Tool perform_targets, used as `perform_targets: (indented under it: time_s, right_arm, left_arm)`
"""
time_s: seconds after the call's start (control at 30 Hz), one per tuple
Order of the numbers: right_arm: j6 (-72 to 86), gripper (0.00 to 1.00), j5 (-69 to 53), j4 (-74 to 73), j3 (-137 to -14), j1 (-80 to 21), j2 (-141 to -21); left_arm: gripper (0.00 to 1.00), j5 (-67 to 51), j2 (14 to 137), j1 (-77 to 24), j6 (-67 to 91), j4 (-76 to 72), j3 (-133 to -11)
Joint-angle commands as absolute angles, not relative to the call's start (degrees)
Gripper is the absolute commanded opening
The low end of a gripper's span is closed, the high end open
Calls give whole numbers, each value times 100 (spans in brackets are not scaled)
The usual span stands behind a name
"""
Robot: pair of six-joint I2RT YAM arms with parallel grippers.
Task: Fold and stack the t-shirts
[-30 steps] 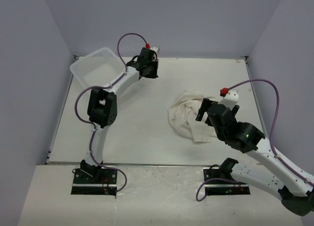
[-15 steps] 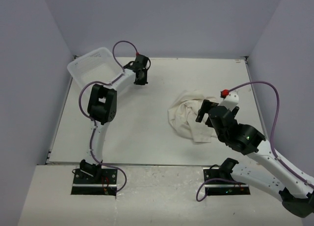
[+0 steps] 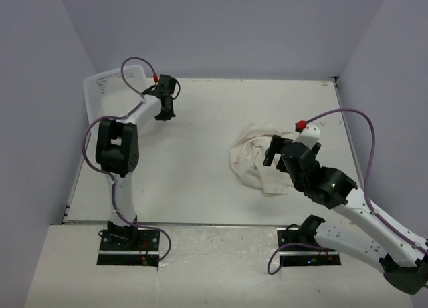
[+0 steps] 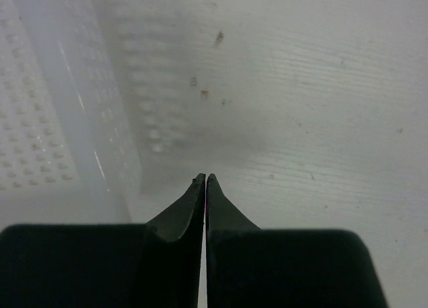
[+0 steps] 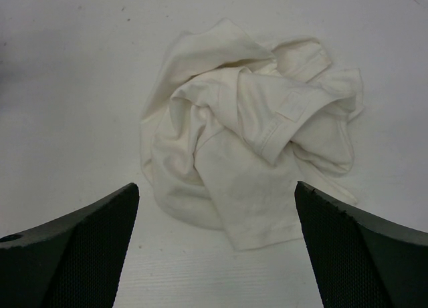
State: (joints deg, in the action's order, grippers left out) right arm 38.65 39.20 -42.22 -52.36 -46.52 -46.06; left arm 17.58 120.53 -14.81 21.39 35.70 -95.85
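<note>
Left gripper (image 3: 163, 111): pressed together, tip against tip (image 4: 204, 182), with nothing pinched. It is held low over bare table at the far left, just beside the basket.
Right gripper (image 3: 271, 153): spread wide (image 5: 214, 194), and nothing is gripped. It is poised over the near edge of the t-shirt, and one dark finger is seen at each lower corner of the wrist view.
T-shirt (image 3: 253, 160): found right of centre on the table as a crumpled cream heap (image 5: 247, 141), not folded at all. A hemmed sleeve is turned up on top.
Basket (image 3: 100, 89): white perforated plastic, set at the far-left corner. Its mesh wall (image 4: 60, 121) is seen just left of the closed tips.
Table (image 3: 200, 154): pale, marked with a few small dark specks near the basket.
</note>
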Motion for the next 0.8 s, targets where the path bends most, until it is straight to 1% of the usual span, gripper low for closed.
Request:
perform_targets:
  time_s: [0.0,0.2,0.37,0.5,0.77]
  right_arm:
    - [3815,99,3823,-4052,-5221,-4685,-4544]
    - [3823,99,3929,-4218,-5124,-4685,-4229]
    - [3771,99,4016,-4219,-5019,-4685,-3991]
    - [3788,99,4025,-4263,-4957,-4685,-4008]
    - [3841,99,3788,-4149,-4843,-4685,-4122]
  left_arm:
    - [0,2022,11672,-1161,2198,3524,-9475]
    - [0,1846,11777,-608,2206,3656,-9659]
    - [0,1723,11988,-352,2188,3735,-9800]
    - [0,1723,12084,-220,2162,3709,-9887]
    - [0,1468,12515,0,2066,3875,-10607]
